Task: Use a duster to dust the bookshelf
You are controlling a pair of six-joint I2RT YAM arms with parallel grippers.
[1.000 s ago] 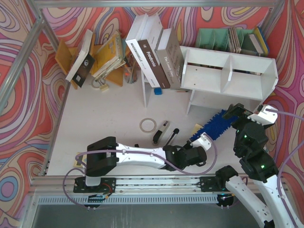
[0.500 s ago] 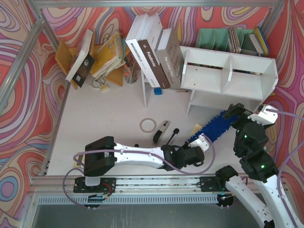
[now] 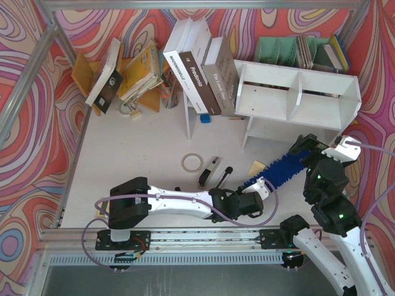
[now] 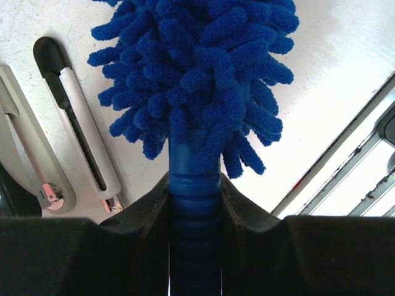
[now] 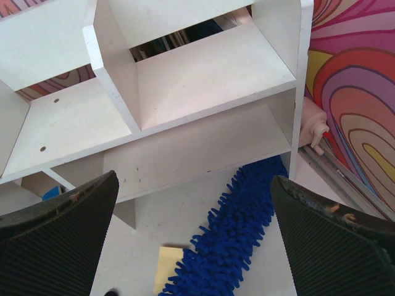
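Left pincer (image 4: 194,196) pinches the duster (image 3: 281,168) by its ribbed handle, so the fluffy head points toward two o'clock, its tip low over the worktop (image 3: 148,142) just before the bookshelf (image 3: 271,77). That arm lies low, stretched toward three o'clock. Right pincer (image 5: 191,185) hangs spread wide above the head, gripping nothing.

We see a white table top (image 3: 142,142), closed on three sides by walls (image 3: 31,135) printed with swirls of red, purple, yellow and blue. Grey metal bars (image 3: 185,5) frame the top edges, and a metal rail (image 3: 203,237) runs along the near side. The light is bright and even.
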